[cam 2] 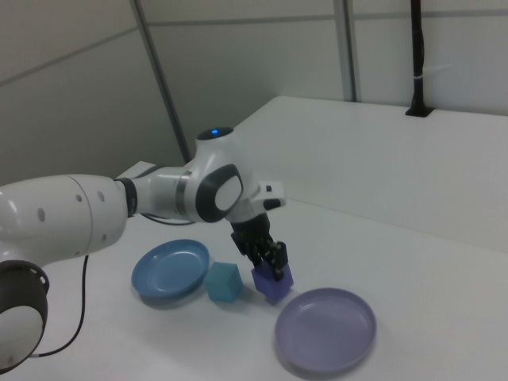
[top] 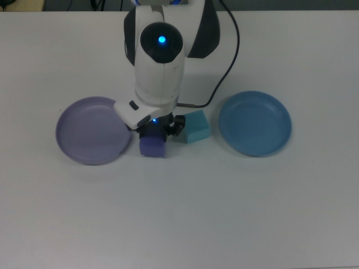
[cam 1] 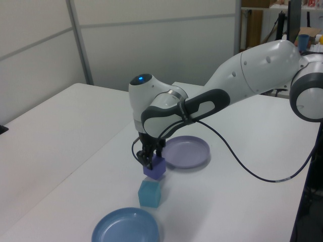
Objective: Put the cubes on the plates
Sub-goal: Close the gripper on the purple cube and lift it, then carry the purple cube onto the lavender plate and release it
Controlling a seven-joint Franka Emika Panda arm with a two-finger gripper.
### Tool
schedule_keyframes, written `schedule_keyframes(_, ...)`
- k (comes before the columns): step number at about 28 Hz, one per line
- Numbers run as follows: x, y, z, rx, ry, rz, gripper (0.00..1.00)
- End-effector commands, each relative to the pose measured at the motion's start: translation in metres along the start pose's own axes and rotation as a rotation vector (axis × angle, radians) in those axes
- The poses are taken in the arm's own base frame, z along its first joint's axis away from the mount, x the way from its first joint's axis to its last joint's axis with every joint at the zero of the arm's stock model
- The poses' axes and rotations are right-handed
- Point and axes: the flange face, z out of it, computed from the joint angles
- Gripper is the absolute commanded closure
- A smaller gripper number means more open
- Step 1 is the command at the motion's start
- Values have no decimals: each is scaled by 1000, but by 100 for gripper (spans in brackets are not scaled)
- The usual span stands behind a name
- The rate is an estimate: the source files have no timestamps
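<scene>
Violet foam sits in your grip: the pincer (cam 1: 148,162) is clamped on the purple cube (top: 152,147) just left of centre in the top view, and in the right view (cam 2: 273,283) the block seems to ride slightly above the white table (top: 179,213), though you cannot be sure it has left the surface. Judging by its matte, spongy look, expect it to be very light and a little yielding, with no risk of breaking; squeeze across two opposite flat faces near mid-height, and only firmly enough to stop it rotating, since soft corners may deform or twist. The turquoise cube (top: 195,126) rests on the table just right of the pincer in the top view, very close to it, so mind the neighbour when you move. It appears to be the same material and should take the same side-to-side hold. Both cubes are plain, unmarked and roughly a third as wide as a plate. The lavender plate (top: 90,138), pale and shallow-rimmed, lies at the centre left of the top view, just beside the held cube. The blue plate (top: 255,123), solid in colour and of equal size, lies at the centre right. Neither plate holds a cube yet.
</scene>
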Motion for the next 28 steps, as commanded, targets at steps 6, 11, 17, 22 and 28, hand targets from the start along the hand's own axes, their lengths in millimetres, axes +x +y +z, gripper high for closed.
schedule_keyframes(6, 2, 79, -21, 8, 24, 43, 90)
schedule_keyframes(11, -3, 128, -10, -3, 3, 21, 90)
schedule_keyframes(17, -11, 163, 11, -10, -33, 4, 77)
schedule_keyframes(22, -11, 157, 20, -23, -44, -10, 10)
schedule_keyframes(28, -10, 138, 1, -13, -25, -21, 0)
